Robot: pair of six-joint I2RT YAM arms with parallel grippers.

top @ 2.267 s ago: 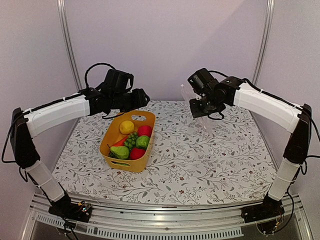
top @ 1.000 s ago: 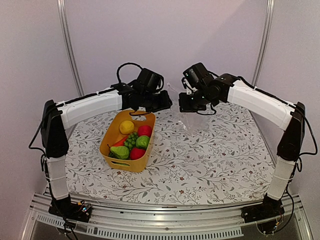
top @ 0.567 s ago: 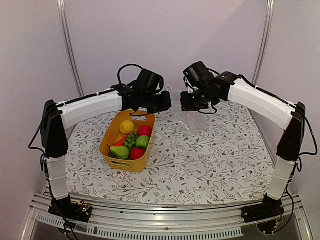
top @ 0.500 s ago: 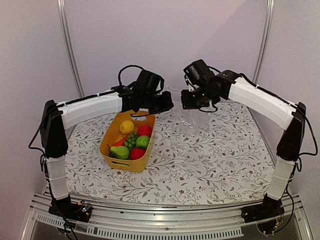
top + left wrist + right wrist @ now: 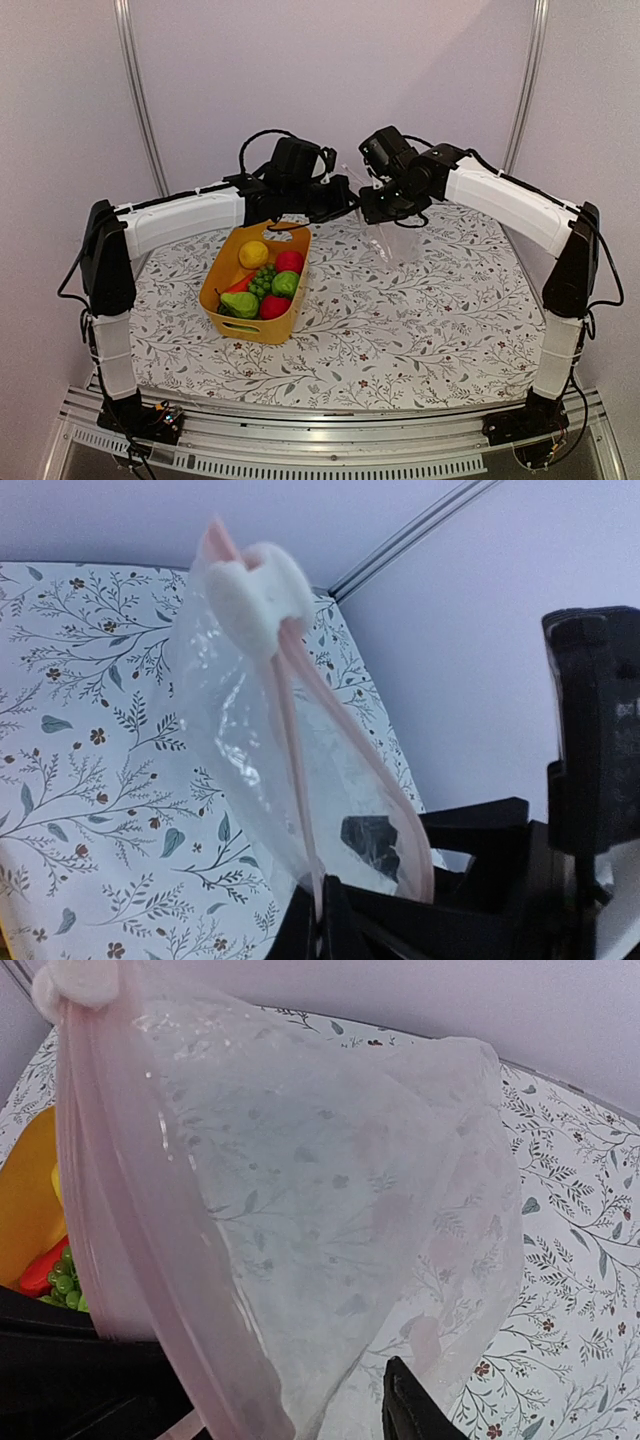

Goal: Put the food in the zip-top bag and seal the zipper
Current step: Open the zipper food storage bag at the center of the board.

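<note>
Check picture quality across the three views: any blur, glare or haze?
Top view: even light, sharp, though the clear zip-top bag barely shows. Left wrist: the white slider is soft, too close. Right wrist: the bag's film hazes the tablecloth behind it.

Yellow basket [image 5: 262,328] sits left of centre on the floral-patterned table [image 5: 420,320]

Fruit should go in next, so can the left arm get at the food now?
Probably not yet. The left gripper is shut on the mouth edge of the zip-top bag, holding it up. The food lies uncovered in the yellow basket below that arm, so only the grip stands in the way.
</note>
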